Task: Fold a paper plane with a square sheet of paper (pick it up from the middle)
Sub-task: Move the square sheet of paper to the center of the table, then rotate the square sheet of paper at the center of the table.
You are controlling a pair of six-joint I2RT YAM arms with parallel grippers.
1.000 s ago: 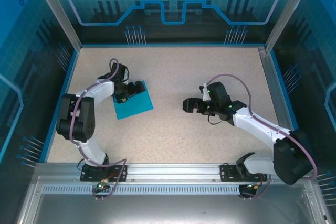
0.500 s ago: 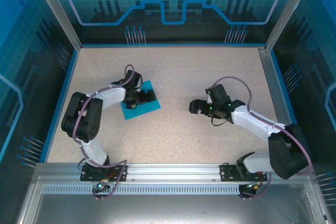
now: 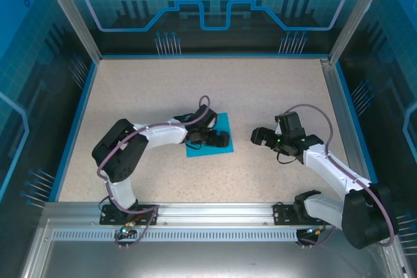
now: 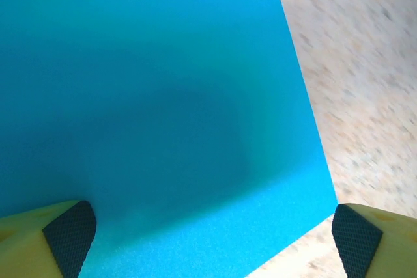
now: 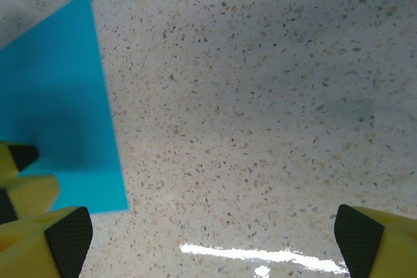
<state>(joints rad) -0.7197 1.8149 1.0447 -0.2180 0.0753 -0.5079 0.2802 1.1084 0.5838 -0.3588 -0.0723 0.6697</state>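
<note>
High rear overhead view, wrist cameras close, downward, sharing sheet (image 4: 163, 96)

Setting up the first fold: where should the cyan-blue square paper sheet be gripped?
Probably its middle, from straight above: the cyan-blue square sheet of paper lies flat on the speckled table, no edge raised, so closing down could pinch up a ridge. The open left end effector is above it.

Bright light; glare streak on table (image 5: 260, 250); soft shadow on paper (image 4: 182, 135); left-wrist background blurred.

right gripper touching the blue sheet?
Apart. Top view shows bare table between the right gripper and the square sheet of paper.
</note>
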